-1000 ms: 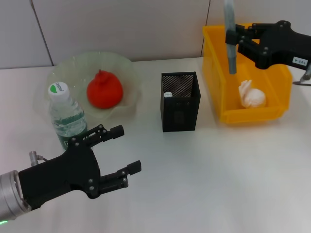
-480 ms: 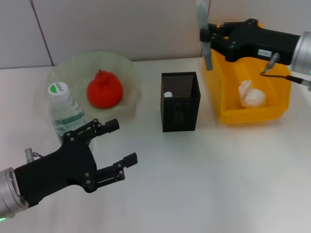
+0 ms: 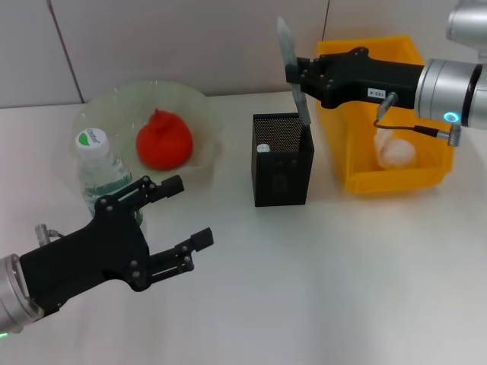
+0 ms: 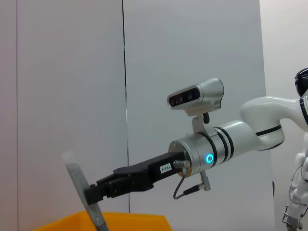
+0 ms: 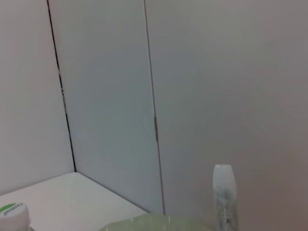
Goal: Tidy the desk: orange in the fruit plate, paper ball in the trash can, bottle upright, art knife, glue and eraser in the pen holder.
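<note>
With the orange (image 3: 163, 141) in the fruit plate (image 3: 199, 106), the paper ball (image 3: 396, 153) in the trash can (image 3: 336, 91) and the bottle (image 3: 102, 181) upright, the right gripper (image 3: 298, 78), jaws clamped on the art knife (image 3: 293, 72), holds it over the pen holder (image 3: 281, 159), while the left gripper (image 3: 179, 220) hovers with jaws apart near the bottle.

Right tool (image 3: 299, 76) reaches leftward, clamped shut; left tool (image 3: 176, 217) hovers high, fingers spread.

materials and finishes on the desk

the pen holder (image 3: 282, 160) is matt black metal mesh. the trash can (image 3: 380, 163) is glossy yellow plastic, the paper ball (image 3: 397, 153) crumpled white paper. the fruit plate (image 3: 114, 106) looks like translucent green glass, the orange (image 3: 163, 140) matt-skinned. the bottle (image 3: 103, 179) is clear plastic. the table (image 3: 319, 274) is smooth, matt white.
</note>
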